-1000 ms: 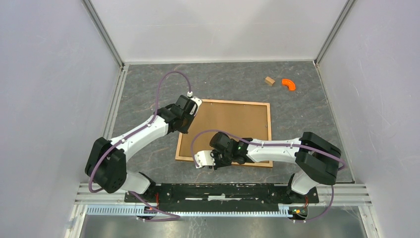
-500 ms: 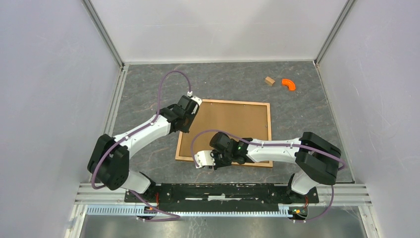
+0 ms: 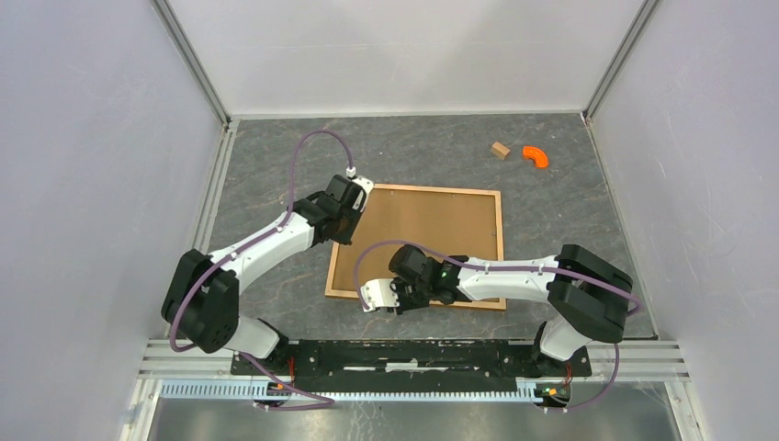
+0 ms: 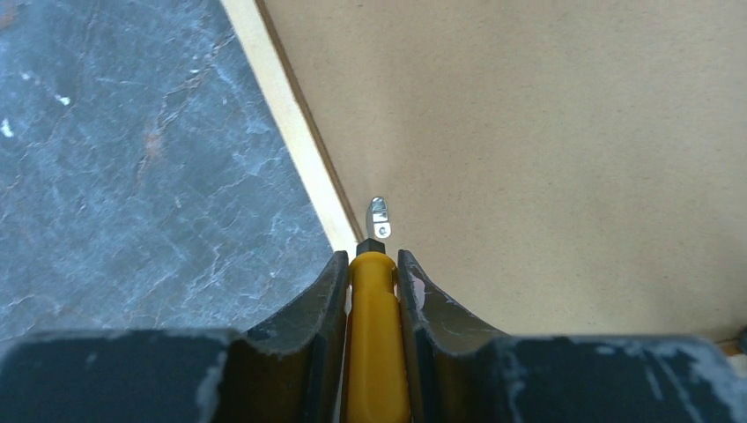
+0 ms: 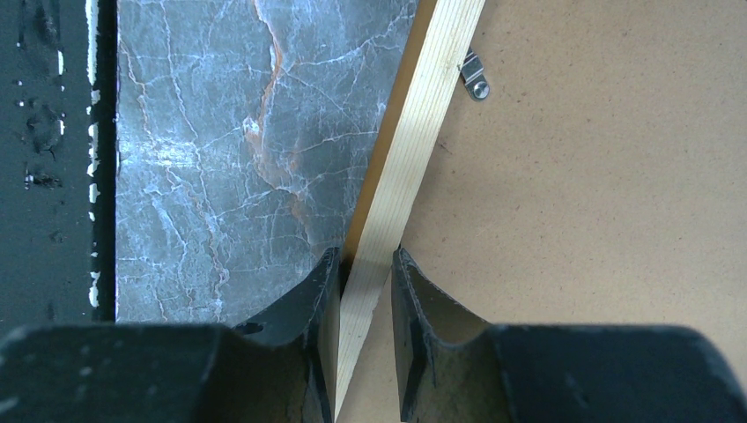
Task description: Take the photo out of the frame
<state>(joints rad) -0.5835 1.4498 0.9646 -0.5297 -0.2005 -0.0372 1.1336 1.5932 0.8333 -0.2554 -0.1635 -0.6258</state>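
Note:
The frame (image 3: 501, 241) lies face down on the marble table, its thin wooden border around a plain brown backing board (image 3: 432, 234). The photo is hidden under that board. My left gripper (image 3: 347, 213) is over the middle of the frame's left side, shut on a yellow-handled tool (image 4: 376, 335). The tool's dark tip touches a small metal clip (image 4: 379, 217) beside the border (image 4: 282, 115). My right gripper (image 3: 386, 299) is at the near edge, and its jaws are shut on the pale wooden border (image 5: 432, 115). A second clip (image 5: 474, 77) sits further along that edge.
A small wooden block (image 3: 500, 150) and an orange curved piece (image 3: 536, 156) lie at the far right of the table. The black mounting rail (image 5: 53, 159) runs close beside the frame's near edge. White walls enclose the table on three sides.
The left arm's lower part has shifted slightly; its gripper stays at the same clip on the left side. The right arm and the frame have not moved.

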